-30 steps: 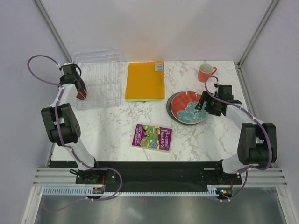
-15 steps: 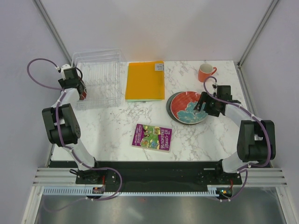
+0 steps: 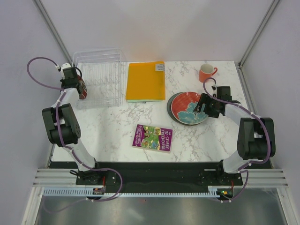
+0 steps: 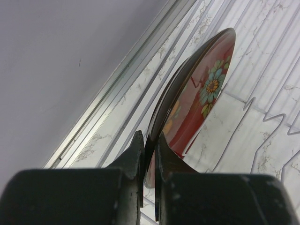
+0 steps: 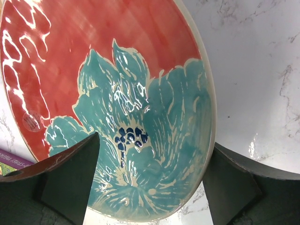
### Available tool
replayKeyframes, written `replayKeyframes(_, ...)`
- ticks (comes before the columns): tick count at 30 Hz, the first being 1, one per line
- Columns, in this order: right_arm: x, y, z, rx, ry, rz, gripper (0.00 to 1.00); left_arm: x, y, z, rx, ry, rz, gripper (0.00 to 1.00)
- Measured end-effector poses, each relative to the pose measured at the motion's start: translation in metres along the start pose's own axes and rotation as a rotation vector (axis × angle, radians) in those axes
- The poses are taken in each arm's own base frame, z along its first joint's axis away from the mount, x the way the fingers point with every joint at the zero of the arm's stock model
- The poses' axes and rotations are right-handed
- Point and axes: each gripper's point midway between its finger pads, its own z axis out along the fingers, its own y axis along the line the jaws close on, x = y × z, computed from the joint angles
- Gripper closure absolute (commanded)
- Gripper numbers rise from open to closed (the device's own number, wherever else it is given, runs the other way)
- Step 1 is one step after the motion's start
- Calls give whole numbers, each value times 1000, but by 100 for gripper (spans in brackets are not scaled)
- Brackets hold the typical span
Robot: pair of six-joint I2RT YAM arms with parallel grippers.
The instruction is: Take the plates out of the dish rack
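A small dark red plate [image 3: 84,91] with a flower pattern [image 4: 202,92] stands on edge at the left end of the clear dish rack [image 3: 97,53]. My left gripper [image 3: 80,87] [image 4: 149,143] is shut on its rim, which sits pinched between the jaws. The red plate with teal blotches [image 3: 185,107] [image 5: 117,70] lies flat on the table at the right, on top of a darker plate whose rim [image 3: 169,109] shows at the left. Just over its right part my right gripper [image 3: 203,107] [image 5: 152,146] hovers open, holding nothing.
An orange folder [image 3: 146,80] lies right of the rack. An orange mug [image 3: 206,72] stands at the back right. A colourful book [image 3: 153,137] lies in the middle front. The left wall runs close beside the rack.
My left gripper has closed onto the dark red plate's rim and shifted slightly to the left. The right gripper has stayed open over the stacked plates.
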Motion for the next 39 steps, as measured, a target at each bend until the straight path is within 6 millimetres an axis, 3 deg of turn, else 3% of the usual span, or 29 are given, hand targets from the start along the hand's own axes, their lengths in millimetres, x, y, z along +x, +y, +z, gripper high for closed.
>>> replayKeyframes(17, 0, 0, 0, -1, 0, -1, 11, -13, -7, -16, -11, -50, 93, 98)
replayKeyframes(22, 0, 0, 0, -1, 0, -1, 11, -42, -6, -37, -11, -134, 71, 98)
replayKeyframes(27, 0, 0, 0, -1, -1, -1, 11, -84, -3, -65, -17, -264, 24, 98)
replayKeyframes(33, -2, 1, -3, 2, -10, -4, 10, -113, -2, -98, 8, -347, -7, 98)
replayKeyframes(34, -4, 2, -7, 3, -19, -6, 2, -116, -2, -104, 16, -353, -10, 98)
replayKeyframes(39, -23, 12, -43, 14, -123, -37, 2, -124, -4, -141, 125, -355, -55, 98)
